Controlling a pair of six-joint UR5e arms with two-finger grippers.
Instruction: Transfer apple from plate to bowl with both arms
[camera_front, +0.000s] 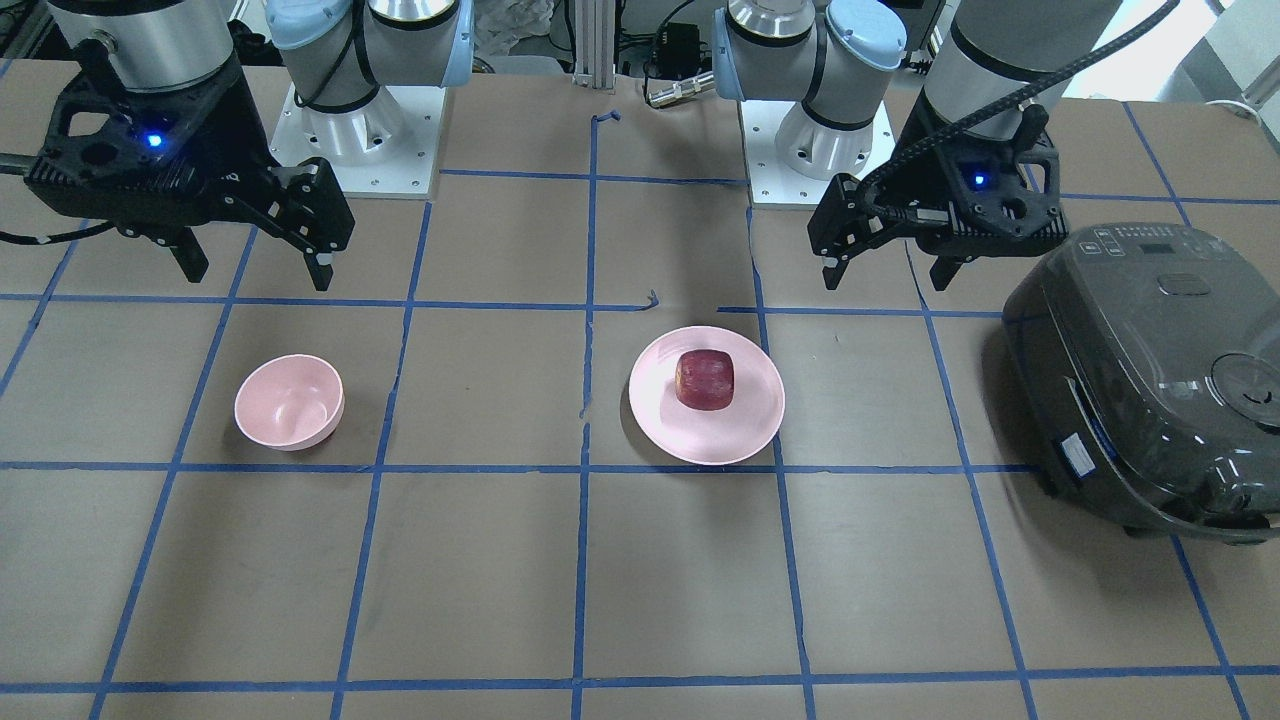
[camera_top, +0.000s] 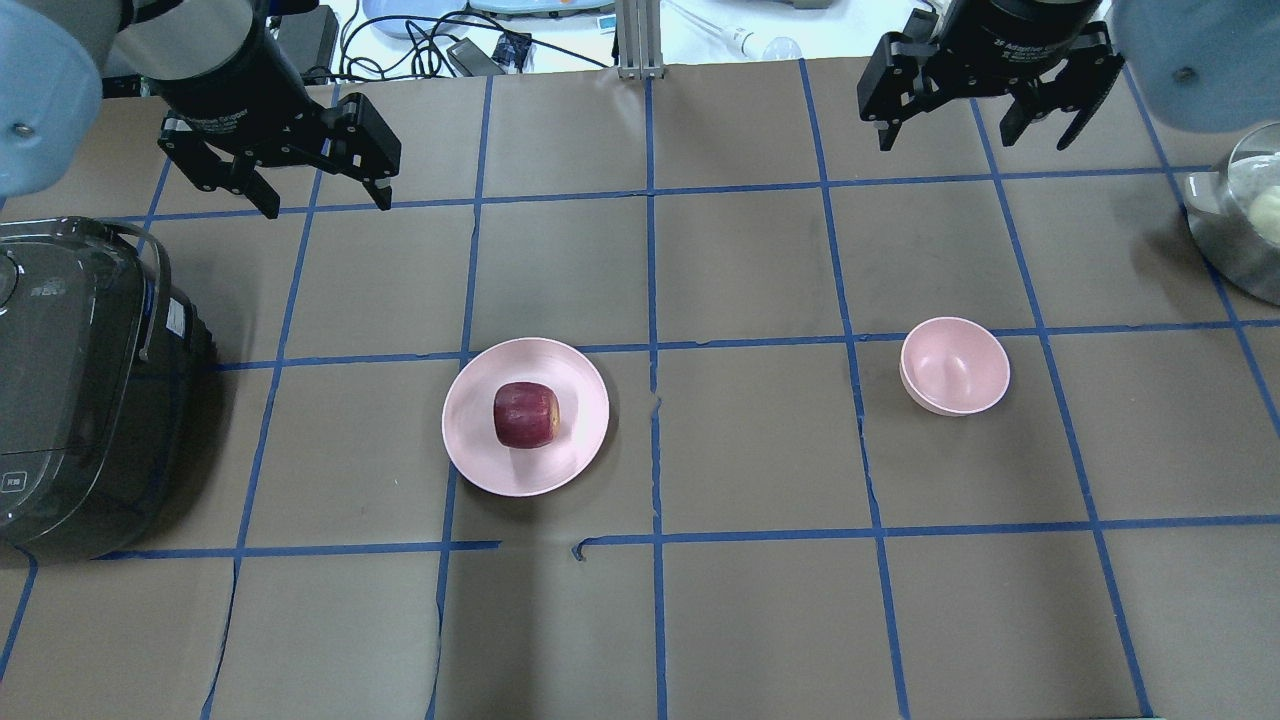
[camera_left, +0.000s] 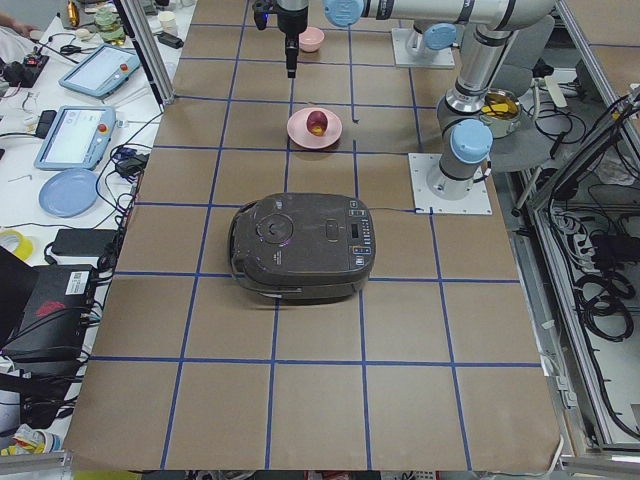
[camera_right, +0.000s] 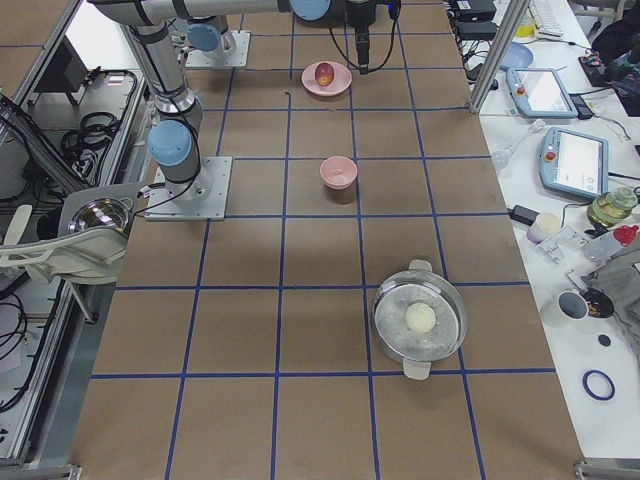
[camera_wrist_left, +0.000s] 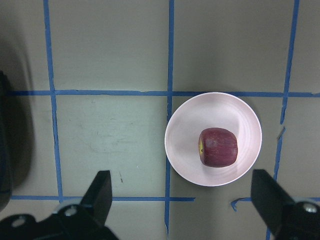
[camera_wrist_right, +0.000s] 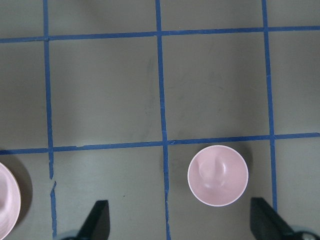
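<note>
Nothing of the transfer is under way yet; I judge the step in hand to be the first reach for the fruit. The small dark red, blocky-round apple (camera_top: 526, 415) is sitting on its side on the wide, shallow pale pink plate (camera_top: 472, 455), left of centre in the overhead view. The small, deep pale pink bowl (camera_top: 955, 365) is standing empty at right of centre, well apart from the plate.

The black two-finger left gripper (camera_top: 327, 205) is hanging in the upper left of that view, above and beyond the plate. Its jaws are spread wide and are holding nothing. The black two-finger right gripper (camera_top: 972, 142) is hanging in the upper right, beyond the bowl, equally wide apart and empty.

In the left wrist view the apple is lying right of the frame's centre, nearer the right-hand finger (camera_wrist_left: 270, 200) than the left-hand one. In the right wrist view the bowl is showing low and right of centre, between the two fingertips.

The next move is probably falling to the left arm, since it is the one nearer the plate. It is going to need to shift until the apple is centred between the jaws, and then to come down so they straddle the fruit without catching the plate's rim. The rounded sides may roll under a lopsided squeeze.

A bulky dark grey rice cooker (camera_top: 70, 380) is standing at the left edge of the overhead view, near the left arm's path.
</note>
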